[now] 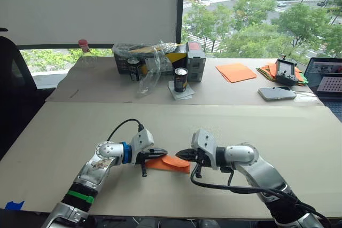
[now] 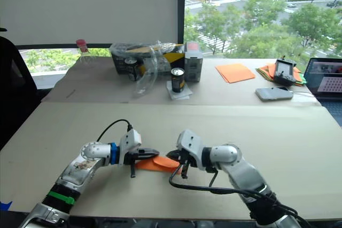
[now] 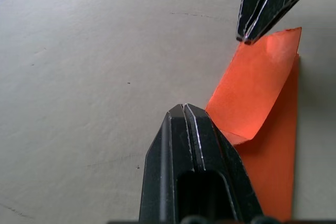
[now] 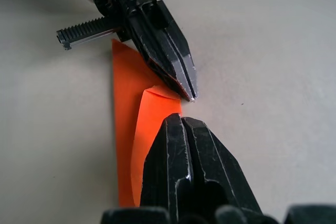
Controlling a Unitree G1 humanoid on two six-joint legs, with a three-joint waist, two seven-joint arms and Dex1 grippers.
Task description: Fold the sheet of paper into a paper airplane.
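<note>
Near the front edge of the bench (image 1: 299,132), lying flat: the paper airplane (image 1: 170,163), a narrow orange folded strip with one flap curling up off its top layer (crease clearest in the wrist views). At its left end, left pincer (image 1: 160,154), fingers together, tips resting on the paper's edge; whether paper sits pinched between them, impossible to tell. At the right end, right pincer (image 1: 181,154), fingers likewise pressed together, tips right at the raised flap, almost meeting the left tips over the strip. In the right wrist view, left pincer's closed fingers (image 4: 173,66) pointing down onto the fold where the flap lifts.

Further back on the bench, well apart from the arms: a dark can (image 1: 181,79) on a small white paper, a yellow-and-black box (image 1: 160,57) under crumpled clear plastic, a flat orange stack (image 1: 235,72), a multicoloured paper bundle (image 1: 267,71), a phone (image 1: 277,93), a laptop (image 1: 326,76) at the right edge.
</note>
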